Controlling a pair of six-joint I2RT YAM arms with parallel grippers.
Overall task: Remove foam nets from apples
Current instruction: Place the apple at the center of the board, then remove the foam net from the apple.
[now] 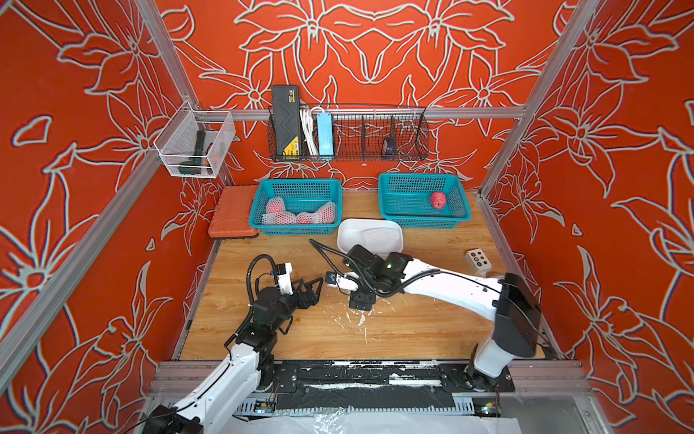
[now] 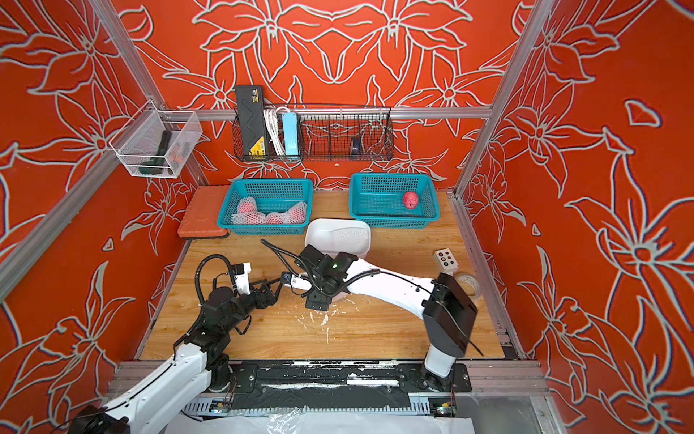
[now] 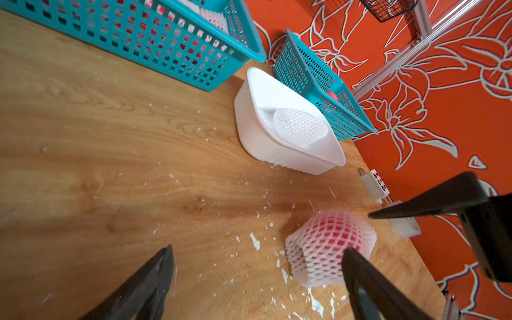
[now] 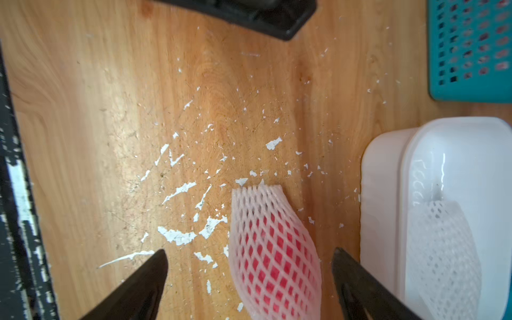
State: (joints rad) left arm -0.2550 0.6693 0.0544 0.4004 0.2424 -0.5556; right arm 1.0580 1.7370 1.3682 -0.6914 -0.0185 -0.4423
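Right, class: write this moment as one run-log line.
apple: netted, on table | right gripper: open over it | left gripper: open, near | tub: one net

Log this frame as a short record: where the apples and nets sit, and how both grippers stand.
on table: one netted apple, lying on the wooden table
right gripper: open, fingers either side of the netted apple, not closed on it
left gripper: open, empty, near that apple
left teal basket: about four apples in nets
right teal basket: one bare apple
white tub: one empty foam net
tabletop: white chipped patches scattered over the surface
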